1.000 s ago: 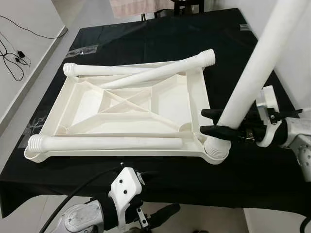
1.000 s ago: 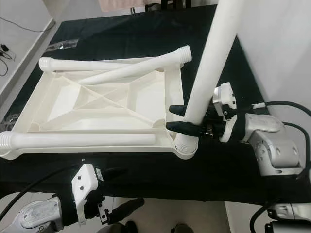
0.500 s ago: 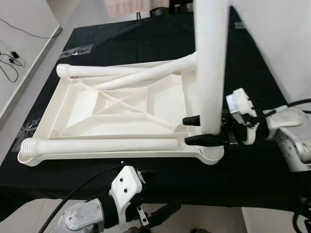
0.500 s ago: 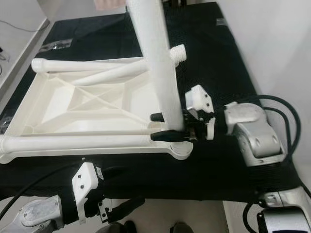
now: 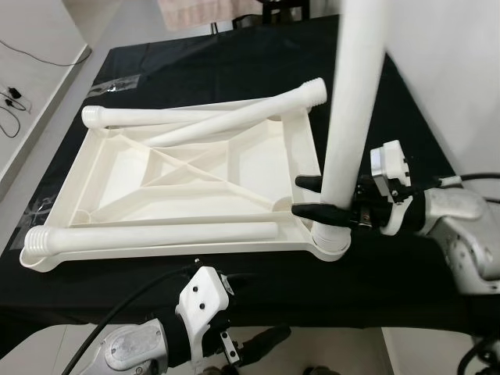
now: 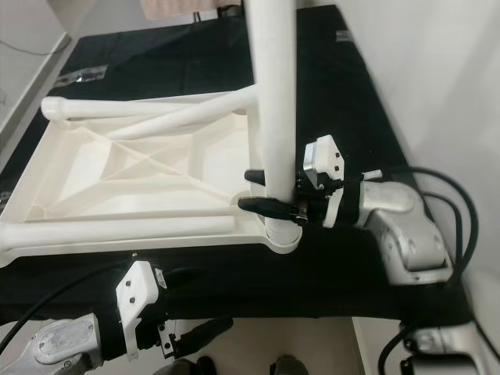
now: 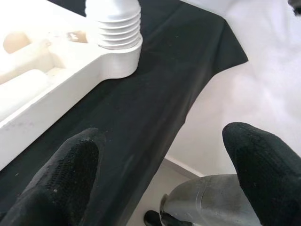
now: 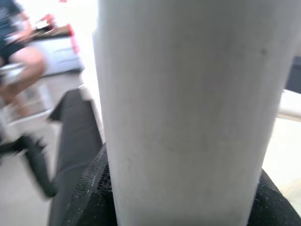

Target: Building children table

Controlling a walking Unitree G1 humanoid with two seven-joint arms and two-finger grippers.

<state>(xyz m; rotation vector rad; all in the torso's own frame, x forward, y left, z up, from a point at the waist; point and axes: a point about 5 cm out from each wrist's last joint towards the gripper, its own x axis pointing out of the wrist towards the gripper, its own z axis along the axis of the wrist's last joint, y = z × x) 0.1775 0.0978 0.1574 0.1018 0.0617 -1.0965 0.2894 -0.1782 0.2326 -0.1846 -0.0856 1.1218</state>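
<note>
A white plastic table top lies upside down on the black cloth. My right gripper is shut on a white leg, which it holds nearly upright with the foot end in the near right corner socket. The grip is low, just above the socket. Three loose legs lie on the table top: one along the near edge, one along the far edge and one diagonal. My left gripper hangs open above the table's near edge, holding nothing.
The black-covered table drops off close in front of the table top's near edge. A white wall rises on the right. Cables lie on the floor at the left. A clear wrapper lies at the far left. A seated person shows blurred.
The held leg leaned to the right one second ago, swung past vertical, and now stands almost upright over the corner socket. The camera has shifted slightly. The left arm has stayed put.
</note>
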